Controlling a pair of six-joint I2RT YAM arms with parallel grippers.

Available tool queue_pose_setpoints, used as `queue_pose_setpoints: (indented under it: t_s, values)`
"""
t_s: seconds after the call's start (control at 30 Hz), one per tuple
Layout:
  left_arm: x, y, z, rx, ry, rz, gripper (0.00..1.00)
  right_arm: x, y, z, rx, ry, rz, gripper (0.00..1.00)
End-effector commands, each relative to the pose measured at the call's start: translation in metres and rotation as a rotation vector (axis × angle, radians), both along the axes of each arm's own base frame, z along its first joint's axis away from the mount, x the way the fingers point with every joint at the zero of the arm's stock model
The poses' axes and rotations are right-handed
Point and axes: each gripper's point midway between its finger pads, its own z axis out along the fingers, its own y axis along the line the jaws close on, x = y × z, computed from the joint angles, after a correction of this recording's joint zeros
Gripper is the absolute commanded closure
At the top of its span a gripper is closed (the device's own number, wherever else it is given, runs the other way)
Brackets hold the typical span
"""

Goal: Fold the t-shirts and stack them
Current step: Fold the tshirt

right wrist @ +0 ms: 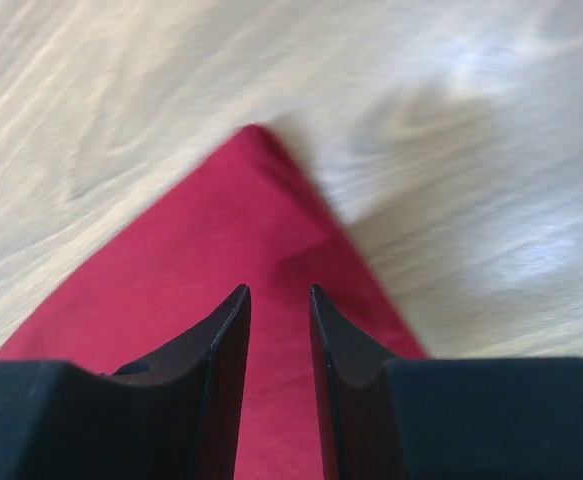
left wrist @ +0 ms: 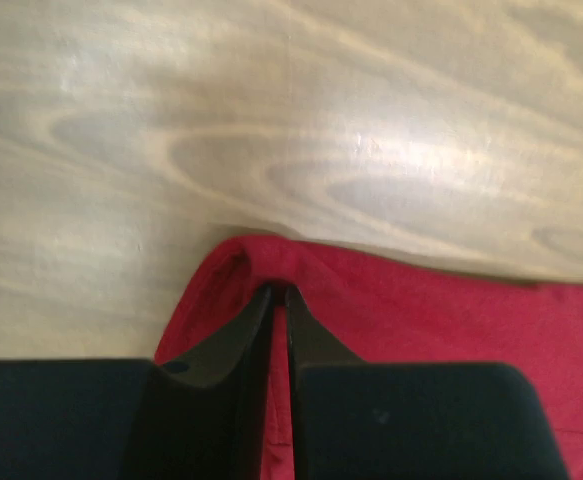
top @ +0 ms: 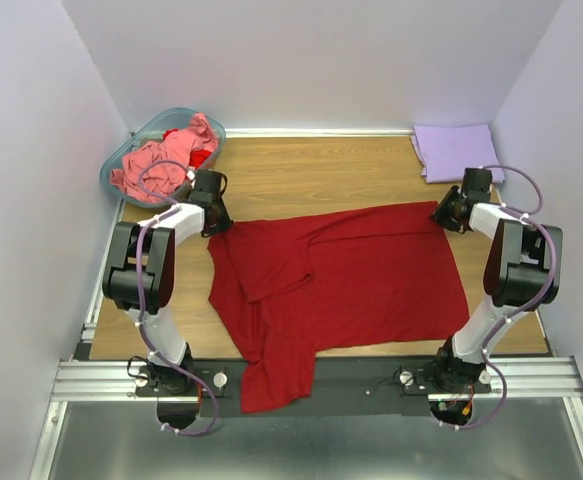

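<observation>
The dark red t-shirt (top: 351, 275) lies spread across the middle of the wooden table, its left part bunched and one end hanging over the near rail. My left gripper (top: 214, 218) is at the shirt's far left corner; in the left wrist view the gripper (left wrist: 279, 290) is shut on a raised fold of the red cloth (left wrist: 421, 300). My right gripper (top: 447, 213) is over the far right corner; in the right wrist view the gripper (right wrist: 279, 290) is open above the flat red corner (right wrist: 241, 200). The lavender t-shirt (top: 456, 150) lies folded at the back right. The salmon-pink t-shirt (top: 161, 160) is crumpled in the basket.
The translucent teal basket (top: 121, 160) stands at the back left corner, with a bit of bright red cloth (top: 201, 157) beside the pink shirt. Walls close in the table on three sides. A metal rail (top: 91, 378) runs along the near edge.
</observation>
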Motion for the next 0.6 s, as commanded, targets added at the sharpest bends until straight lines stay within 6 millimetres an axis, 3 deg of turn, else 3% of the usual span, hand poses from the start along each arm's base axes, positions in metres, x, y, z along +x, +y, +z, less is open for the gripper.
queue_pose_setpoints:
  t_s: [0.0,0.13,0.27,0.47,0.57]
  values:
    - [0.009,0.026,-0.013,0.06,0.034,0.045,0.83,-0.01,-0.01,-0.022,0.066,0.027,-0.076,0.64]
    - [0.018,0.043,-0.018,0.078,0.051,0.086,0.83,-0.031,-0.037,-0.04,0.06,0.075,-0.191,0.68]
    - [0.027,0.048,-0.015,0.083,0.042,0.089,0.84,-0.038,-0.049,-0.042,0.057,0.072,-0.227,0.68]
    - [0.032,0.049,-0.004,0.098,0.002,0.071,0.78,-0.03,-0.045,-0.023,0.059,0.023,-0.17,0.67]
    - [0.034,0.041,0.001,0.088,-0.021,0.04,0.71,-0.021,-0.025,-0.005,0.118,-0.032,-0.058,0.63]
